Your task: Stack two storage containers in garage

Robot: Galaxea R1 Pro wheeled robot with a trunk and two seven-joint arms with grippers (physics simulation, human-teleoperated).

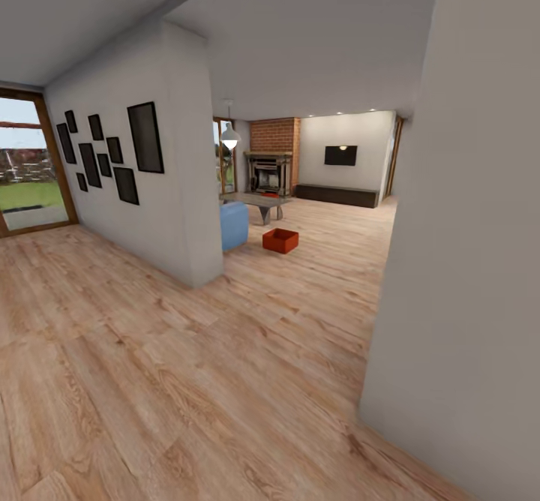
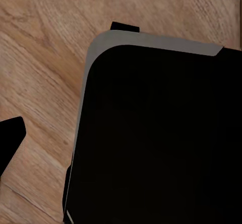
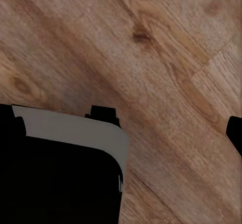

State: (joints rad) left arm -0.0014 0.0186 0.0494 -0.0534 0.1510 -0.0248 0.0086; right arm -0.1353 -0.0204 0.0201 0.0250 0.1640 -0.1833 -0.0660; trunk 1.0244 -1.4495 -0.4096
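Note:
One red-orange storage container (image 1: 280, 240) sits on the light wood-plank floor (image 1: 187, 366) of the living room, far ahead of me past a hallway opening. It is open-topped and stands apart from the low grey table (image 1: 259, 202). Neither gripper is near it. In the left wrist view a dark fingertip (image 2: 10, 141) shows at the picture's edge over wood planks, beside a black, grey-edged part of my own body (image 2: 161, 133). The right wrist view likewise has a dark fingertip (image 3: 235, 133) and the same black body (image 3: 55, 178). Nothing is seen held.
A white partition wall (image 1: 187, 186) with black picture frames stands on the left, and a white wall (image 1: 465, 261) is close on the right. Beyond are a blue seat (image 1: 234, 225), a brick fireplace (image 1: 271, 167), a dark bench (image 1: 337, 195) and a glass door (image 1: 26, 163).

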